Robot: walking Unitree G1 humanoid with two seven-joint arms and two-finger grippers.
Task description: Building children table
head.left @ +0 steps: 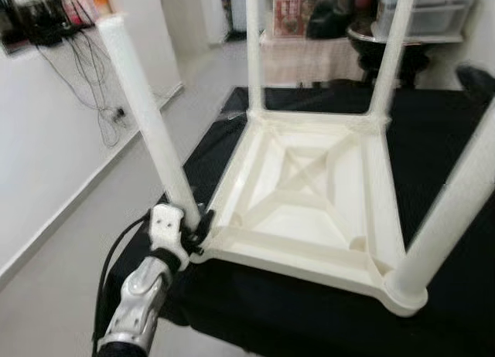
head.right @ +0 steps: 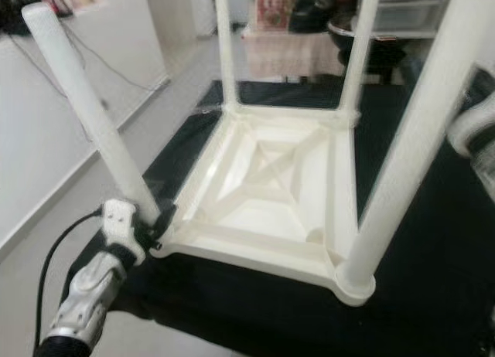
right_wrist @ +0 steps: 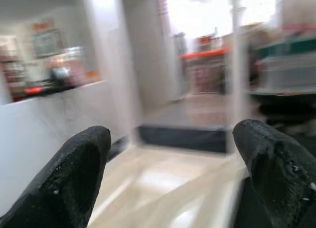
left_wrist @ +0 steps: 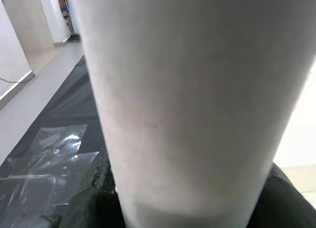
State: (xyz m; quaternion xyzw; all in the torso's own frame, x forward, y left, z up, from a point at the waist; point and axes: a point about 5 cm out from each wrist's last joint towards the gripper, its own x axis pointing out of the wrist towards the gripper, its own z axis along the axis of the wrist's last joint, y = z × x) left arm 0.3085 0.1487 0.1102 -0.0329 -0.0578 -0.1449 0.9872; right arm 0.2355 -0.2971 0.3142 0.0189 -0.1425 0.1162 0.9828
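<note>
A white plastic children's table lies upside down on a black cloth. Two legs stand upright in its far corners, and a third rises from the near right corner. The fourth leg leans to the left at the near left corner. My left gripper is shut on this leg's lower end, right at the corner socket. The leg looms close in the left wrist view, with black fingers on both sides. My right gripper is open with nothing between its fingers, facing the table.
The black cloth covers the low surface under the table; its near edge drops off by my left arm. Pale floor and a white wall with hanging cables lie to the left. Storage boxes and a dark round stand crowd the back.
</note>
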